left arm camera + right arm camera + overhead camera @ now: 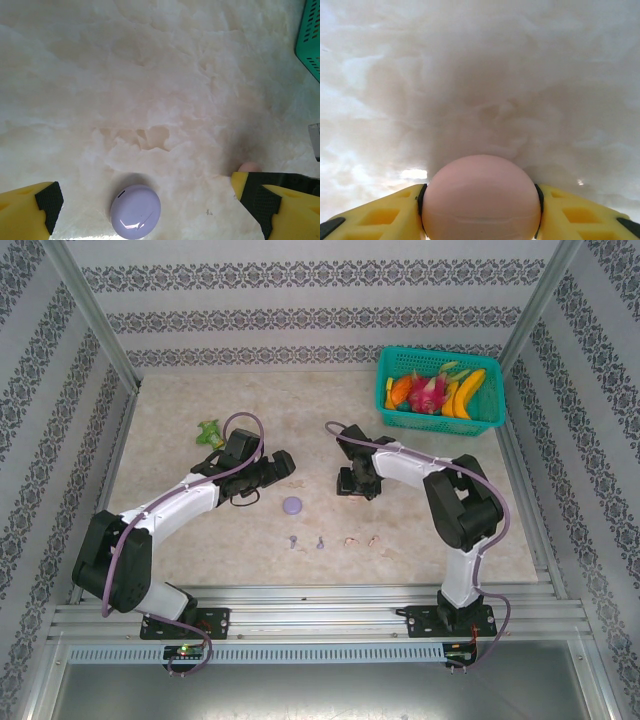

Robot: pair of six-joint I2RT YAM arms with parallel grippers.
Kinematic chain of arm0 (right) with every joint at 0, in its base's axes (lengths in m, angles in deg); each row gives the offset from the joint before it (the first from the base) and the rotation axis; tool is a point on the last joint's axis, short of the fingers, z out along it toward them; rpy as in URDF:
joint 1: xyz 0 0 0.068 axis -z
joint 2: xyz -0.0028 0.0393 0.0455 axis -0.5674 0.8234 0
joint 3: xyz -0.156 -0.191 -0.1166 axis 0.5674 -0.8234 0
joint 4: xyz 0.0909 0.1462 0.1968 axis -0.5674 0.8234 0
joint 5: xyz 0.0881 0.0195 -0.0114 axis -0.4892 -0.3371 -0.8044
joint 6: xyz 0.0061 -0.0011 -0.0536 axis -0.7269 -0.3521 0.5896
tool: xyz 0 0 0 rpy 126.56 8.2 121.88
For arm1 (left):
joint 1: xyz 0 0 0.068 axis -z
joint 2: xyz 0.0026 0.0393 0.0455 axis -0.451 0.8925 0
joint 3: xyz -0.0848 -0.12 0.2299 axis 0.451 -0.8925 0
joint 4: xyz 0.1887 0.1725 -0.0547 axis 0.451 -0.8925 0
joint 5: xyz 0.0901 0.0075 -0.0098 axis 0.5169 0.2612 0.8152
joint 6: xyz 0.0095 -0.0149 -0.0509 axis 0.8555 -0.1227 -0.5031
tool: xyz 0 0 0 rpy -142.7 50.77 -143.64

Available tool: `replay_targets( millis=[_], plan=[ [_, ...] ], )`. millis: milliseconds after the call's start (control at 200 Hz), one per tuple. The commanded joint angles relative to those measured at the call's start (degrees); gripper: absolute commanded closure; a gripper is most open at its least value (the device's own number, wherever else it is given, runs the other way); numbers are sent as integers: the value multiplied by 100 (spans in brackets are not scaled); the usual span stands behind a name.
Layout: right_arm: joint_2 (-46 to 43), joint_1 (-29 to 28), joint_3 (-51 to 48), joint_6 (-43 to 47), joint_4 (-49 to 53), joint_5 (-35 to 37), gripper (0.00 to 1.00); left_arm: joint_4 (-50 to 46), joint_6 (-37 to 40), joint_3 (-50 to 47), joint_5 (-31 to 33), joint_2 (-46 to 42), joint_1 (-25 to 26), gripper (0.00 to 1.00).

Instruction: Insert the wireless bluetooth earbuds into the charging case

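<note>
A pale pink round charging case (pixel 481 186) sits between the yellow fingers (pixel 395 212) of my right gripper (pixel 481 202), whose black pads press on both its sides. In the top view the right gripper (pixel 352 484) points down at the table's middle. A purple round case (pixel 293 505) lies closed on the table, and my left gripper (pixel 283 466) hovers just behind it, open. In the left wrist view the purple case (pixel 135 211) lies between the wide-apart fingers of the left gripper (pixel 147 197). Two purple earbuds (pixel 293 541) and two pink earbuds (pixel 350 538) lie in a row near the front edge.
A teal basket (pixel 440 424) of toy fruit stands at the back right, its corner (pixel 309 35) showing in the left wrist view. A green toy vegetable (pixel 210 433) lies at the back left. Patterned walls enclose the marble-look table (pixel 200 530).
</note>
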Motion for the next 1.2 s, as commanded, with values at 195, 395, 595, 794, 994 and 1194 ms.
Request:
replay_targets(
  millis=[195, 395, 595, 794, 994, 1194],
  plan=[
    [-484, 251, -122, -1537, -937, -411, 59, 1239, -206, -24, -289, 102, 216, 0],
    [-447, 681, -128, -2411, -1343, -774, 59, 2346, 20, -79, -395, 577, 631, 0],
    [-529, 1036, -347, -3115, -1867, -1170, 59, 3144, 386, -95, -103, 1033, 1129, 1],
    [-615, 1197, -517, -3622, -2109, -1354, 58, 3947, 566, 76, -40, 1695, 1503, 11],
    [-732, 1319, -803, -4089, -2422, -1560, 58, 4435, 503, 417, -12, 2377, 1762, 22],
    [-879, 1383, -945, -4185, -2433, -1658, 58, 4896, 327, 591, 171, 2818, 1844, 31]
  ],
)
